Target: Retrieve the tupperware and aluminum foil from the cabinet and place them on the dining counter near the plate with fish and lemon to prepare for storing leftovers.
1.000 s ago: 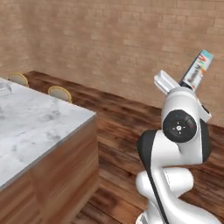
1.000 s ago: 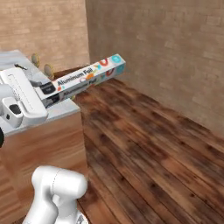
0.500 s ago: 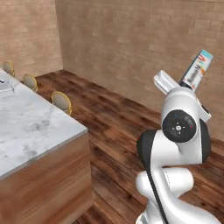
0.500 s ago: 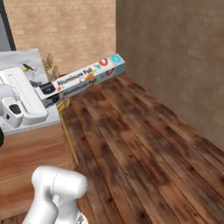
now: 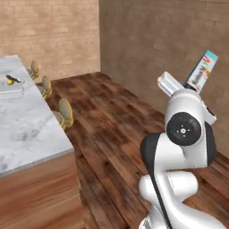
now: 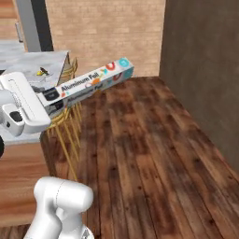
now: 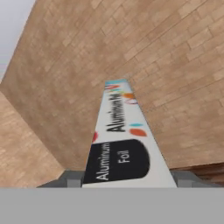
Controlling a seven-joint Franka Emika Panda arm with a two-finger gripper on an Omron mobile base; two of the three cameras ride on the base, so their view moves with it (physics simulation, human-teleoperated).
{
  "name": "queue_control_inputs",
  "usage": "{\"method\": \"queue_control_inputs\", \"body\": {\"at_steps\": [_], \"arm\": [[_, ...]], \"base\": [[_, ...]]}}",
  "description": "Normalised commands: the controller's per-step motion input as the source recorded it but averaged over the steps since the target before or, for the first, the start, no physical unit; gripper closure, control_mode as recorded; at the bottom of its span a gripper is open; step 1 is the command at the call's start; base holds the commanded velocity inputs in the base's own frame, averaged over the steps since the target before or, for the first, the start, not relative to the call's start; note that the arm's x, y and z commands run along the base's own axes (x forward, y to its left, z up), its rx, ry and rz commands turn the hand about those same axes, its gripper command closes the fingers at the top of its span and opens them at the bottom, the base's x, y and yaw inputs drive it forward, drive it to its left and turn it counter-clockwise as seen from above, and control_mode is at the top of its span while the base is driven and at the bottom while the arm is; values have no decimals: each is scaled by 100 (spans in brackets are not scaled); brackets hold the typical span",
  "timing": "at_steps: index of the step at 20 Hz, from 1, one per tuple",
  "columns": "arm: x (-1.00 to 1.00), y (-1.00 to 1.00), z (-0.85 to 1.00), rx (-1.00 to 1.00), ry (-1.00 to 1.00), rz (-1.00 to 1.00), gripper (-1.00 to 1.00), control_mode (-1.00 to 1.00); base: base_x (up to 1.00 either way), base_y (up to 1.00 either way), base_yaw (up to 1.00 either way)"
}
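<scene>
So the whole view has swung round since a second ago, which is the base turning, not stuff moving: more of the marble worktop (image 5: pixel 27 129) shows now, with the plate with fish and lemon (image 5: pixel 12 81) sitting far back on it and the yellow stools (image 5: pixel 65 112) lined up along its edge. The aluminum foil (image 6: pixel 93 83) sits in the tool (image 6: pixel 52 100) just like before. The arm is folded up high, the tool clamped on the box's near end, and the box juts up and away from the worktop toward the brick wall (image 7: pixel 175 65).
</scene>
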Motion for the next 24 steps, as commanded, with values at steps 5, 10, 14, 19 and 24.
{"method": "queue_control_inputs", "body": {"at_steps": [5,10,14,19,24], "arm": [[0,0,0,0,0,0,100,100],[0,0,0,0,0,0,100,100],[0,0,0,0,0,0,100,100],[0,0,0,0,0,0,100,100],[0,0,0,0,0,0,100,100]], "base": [[99,-84,52],[100,-73,56],[100,-65,59],[100,-60,62],[96,-74,59]]}}
